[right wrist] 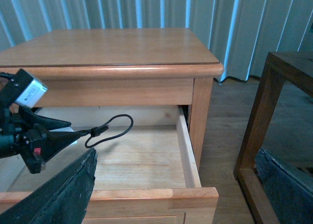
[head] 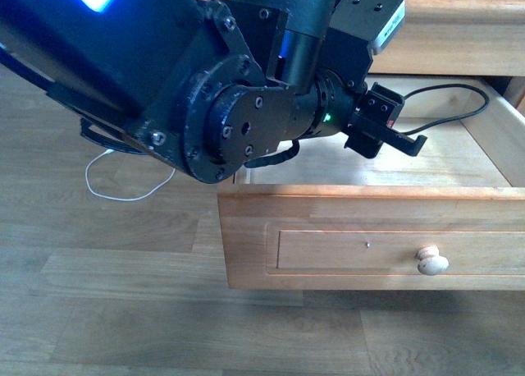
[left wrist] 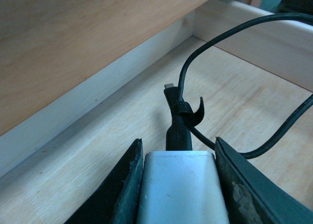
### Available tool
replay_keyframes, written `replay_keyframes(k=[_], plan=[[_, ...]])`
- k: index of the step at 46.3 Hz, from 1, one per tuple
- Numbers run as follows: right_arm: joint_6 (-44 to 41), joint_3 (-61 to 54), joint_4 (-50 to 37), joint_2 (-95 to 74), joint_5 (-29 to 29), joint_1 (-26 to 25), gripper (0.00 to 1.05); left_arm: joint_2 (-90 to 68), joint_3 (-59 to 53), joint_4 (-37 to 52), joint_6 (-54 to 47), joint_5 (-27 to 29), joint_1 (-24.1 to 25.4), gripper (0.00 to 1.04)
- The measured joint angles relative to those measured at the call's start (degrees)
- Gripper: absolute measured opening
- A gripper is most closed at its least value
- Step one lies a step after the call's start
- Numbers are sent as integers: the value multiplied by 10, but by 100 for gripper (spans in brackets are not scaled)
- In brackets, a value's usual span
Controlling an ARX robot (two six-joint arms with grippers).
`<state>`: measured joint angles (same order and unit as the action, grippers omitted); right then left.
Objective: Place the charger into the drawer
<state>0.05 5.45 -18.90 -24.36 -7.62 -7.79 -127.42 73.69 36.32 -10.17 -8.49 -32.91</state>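
The upper drawer (head: 328, 245) of the honey-coloured nightstand stands pulled open, with its pale knob (head: 432, 261) at the front. My left gripper (head: 392, 139) is inside the drawer, low over its pale wood floor (left wrist: 73, 180). It is shut on the white charger (left wrist: 181, 187), which sits between both fingers (left wrist: 122, 185) in the left wrist view. The charger's black cable (head: 459, 105) loops over the drawer floor towards the far side. My right gripper (right wrist: 181, 194) is open and empty, in front of the drawer, looking at the nightstand (right wrist: 122, 48).
A thin white cable (head: 123, 187) lies on the wooden floor left of the nightstand. A dark wooden frame (right wrist: 257, 131) stands close on the nightstand's right. The drawer's side wall (right wrist: 186, 150) and back wall (left wrist: 98, 87) bound the inside.
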Motion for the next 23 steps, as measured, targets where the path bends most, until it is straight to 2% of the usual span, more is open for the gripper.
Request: replay_keyframes(k=[4, 8, 17, 23], plan=[[0, 0, 0, 0, 0, 0, 96, -17, 16, 7, 1, 24, 0, 51], [0, 0, 0, 0, 0, 0, 96, -22, 26, 13, -1, 63, 0, 67], [0, 0, 0, 0, 0, 0, 96, 16, 16, -13, -2, 188, 8, 99], [0, 0, 0, 0, 0, 0, 96, 90, -33, -28, 12, 238, 26, 98]])
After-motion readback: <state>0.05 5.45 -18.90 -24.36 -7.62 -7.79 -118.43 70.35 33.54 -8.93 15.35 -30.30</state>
